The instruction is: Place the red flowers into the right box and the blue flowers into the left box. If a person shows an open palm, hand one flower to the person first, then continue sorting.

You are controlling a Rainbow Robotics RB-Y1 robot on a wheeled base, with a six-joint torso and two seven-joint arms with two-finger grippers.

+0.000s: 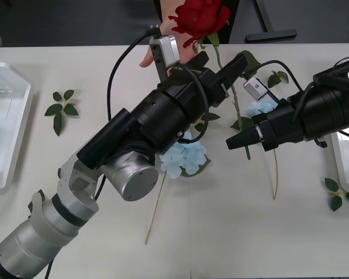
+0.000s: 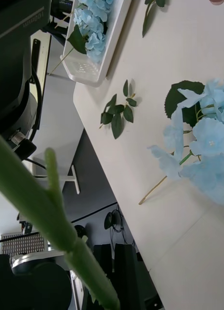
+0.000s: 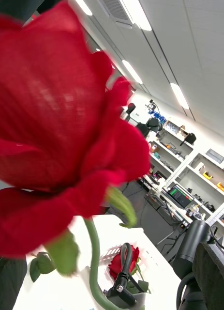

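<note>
While the red rose point(image 1: 200, 16) rides high beyond the blue hydrangea point(image 1: 183, 157), right over the table's point(image 1: 232, 232) far edge, a person's hand point(image 1: 157, 53) waits just behind it. The left gripper point(image 1: 221, 61) is up under the bloom, and the green stem runs down from it, past the hydrangea's right side. The left gripper is open, not clamped on that stem. The right gripper point(image 1: 235, 141) sits just right of the hydrangea, clenched on the lower stem.

Open white tabletop lies nearer than the hydrangea, crossed by two thin tan stems. The rose is folded red petals with a thorny green stem; the hydrangea is a pale, papery cluster over dark leaves. A second blue cluster point(image 1: 262, 107) lies to its right, partly under the right arm. A loose leaf sprig point(image 1: 61, 108) lies well left.

Farther left stands the white left box point(image 1: 9, 125), ribbed inside. The right wrist view shows a white box holding blue flowers point(image 2: 92, 26); the left wrist view shows another red rose point(image 3: 122, 262) in a white box.
</note>
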